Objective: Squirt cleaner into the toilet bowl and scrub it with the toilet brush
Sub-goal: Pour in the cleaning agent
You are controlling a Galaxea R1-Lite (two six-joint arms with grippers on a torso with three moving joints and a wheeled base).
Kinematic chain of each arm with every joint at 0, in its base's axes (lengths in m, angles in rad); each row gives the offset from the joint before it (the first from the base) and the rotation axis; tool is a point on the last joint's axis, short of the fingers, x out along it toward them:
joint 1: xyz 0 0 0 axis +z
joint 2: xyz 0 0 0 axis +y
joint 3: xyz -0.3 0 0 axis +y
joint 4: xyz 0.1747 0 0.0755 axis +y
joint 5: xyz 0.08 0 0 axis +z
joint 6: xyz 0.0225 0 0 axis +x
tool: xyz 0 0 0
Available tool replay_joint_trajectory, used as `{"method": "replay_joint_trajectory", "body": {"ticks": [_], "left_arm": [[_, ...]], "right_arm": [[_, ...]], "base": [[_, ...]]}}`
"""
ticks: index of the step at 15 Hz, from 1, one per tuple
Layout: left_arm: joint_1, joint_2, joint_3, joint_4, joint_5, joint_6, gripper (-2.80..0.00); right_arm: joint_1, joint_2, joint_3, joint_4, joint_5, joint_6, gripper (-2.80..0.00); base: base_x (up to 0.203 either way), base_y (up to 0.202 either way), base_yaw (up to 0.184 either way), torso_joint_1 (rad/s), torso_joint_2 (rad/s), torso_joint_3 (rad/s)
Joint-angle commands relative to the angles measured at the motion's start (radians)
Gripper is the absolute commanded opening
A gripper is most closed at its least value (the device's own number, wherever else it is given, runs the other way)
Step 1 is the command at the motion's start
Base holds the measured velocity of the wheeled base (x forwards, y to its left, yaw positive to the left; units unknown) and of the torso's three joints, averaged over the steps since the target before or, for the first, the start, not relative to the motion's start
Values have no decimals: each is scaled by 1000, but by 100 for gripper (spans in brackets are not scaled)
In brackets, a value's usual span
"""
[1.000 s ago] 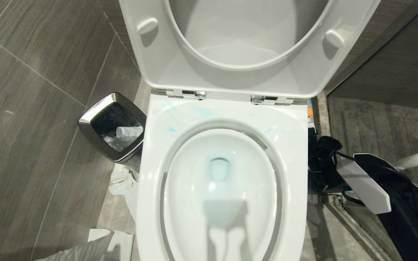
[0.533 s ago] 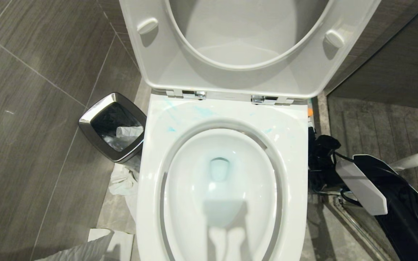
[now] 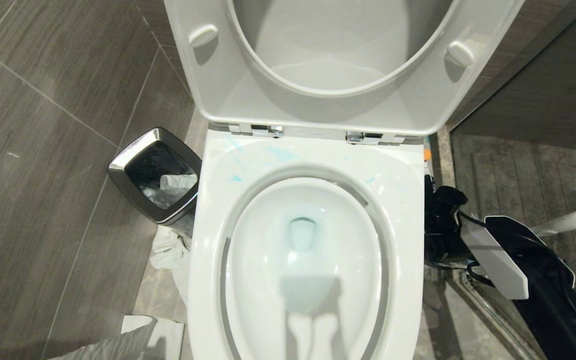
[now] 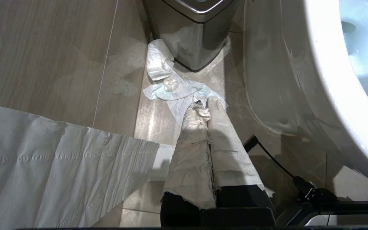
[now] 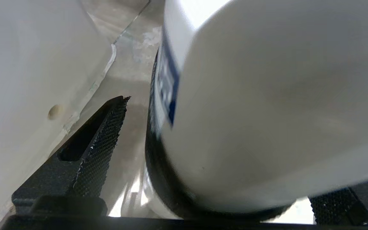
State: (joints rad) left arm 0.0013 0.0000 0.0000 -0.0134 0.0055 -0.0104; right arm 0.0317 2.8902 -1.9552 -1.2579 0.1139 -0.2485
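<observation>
The toilet bowl (image 3: 208,210) fills the middle of the head view, its seat and lid raised against the wall. The grey tiled floor (image 3: 43,175) lies on both sides. A chrome-rimmed bin (image 3: 155,175) stands just beside the bowl on the robot's left, with crumpled tissue (image 4: 174,86) on the floor at its foot.

The right arm (image 3: 518,270) reaches down into the gap on the right of the bowl. In its wrist view the right gripper (image 5: 225,150) has its fingers (image 5: 101,143) spread wide. A white container (image 5: 267,111) with a blue label edge and a dark base sits between them. A gap shows beside the one finger in clear view, so nothing appears to be clamped. Whether this container is the cleaner's bottle cannot be told.

The left gripper (image 4: 203,127) hangs low beside the bowl with its paper-wrapped fingers pressed together. A loose sheet of paper (image 4: 59,166) hangs near it.

The cleaner (image 3: 280,152) shows as thin turquoise streaks on the back of the rim and as a pale tint in the water, so the squirting looks done. The toilet brush (image 3: 568,221) pokes its rounded white handle up just beyond the right arm.

The step in hand seems to be the change from cleaner to brush. The next move calls for drawing the right gripper clear of the container. It must then reach the slim handle, close on it and lift it out.
</observation>
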Motion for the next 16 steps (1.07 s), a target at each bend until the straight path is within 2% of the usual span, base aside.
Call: {"method": "replay_joint_trajectory", "body": {"ticks": [1, 3, 7, 8, 16], "left_arm": [[0, 0, 8, 0, 1, 0, -280], [0, 0, 8, 0, 1, 0, -280], [0, 0, 8, 0, 1, 0, -280], [0, 0, 8, 0, 1, 0, -280], [0, 0, 8, 0, 1, 0, -280]], "right_arm": [[2, 7, -10, -1, 3, -2, 0], [1, 6, -11, 2, 33, -2, 0], [1, 3, -11, -3, 39, -2, 0], [1, 3, -11, -5, 41, -2, -280], [1, 2, -16, -11, 38, 7, -280]], "base": [[0, 0, 0, 0, 0, 0], [0, 0, 0, 0, 0, 0], [0, 0, 0, 0, 0, 0], [0, 0, 0, 0, 0, 0], [0, 0, 0, 0, 0, 0]]}}
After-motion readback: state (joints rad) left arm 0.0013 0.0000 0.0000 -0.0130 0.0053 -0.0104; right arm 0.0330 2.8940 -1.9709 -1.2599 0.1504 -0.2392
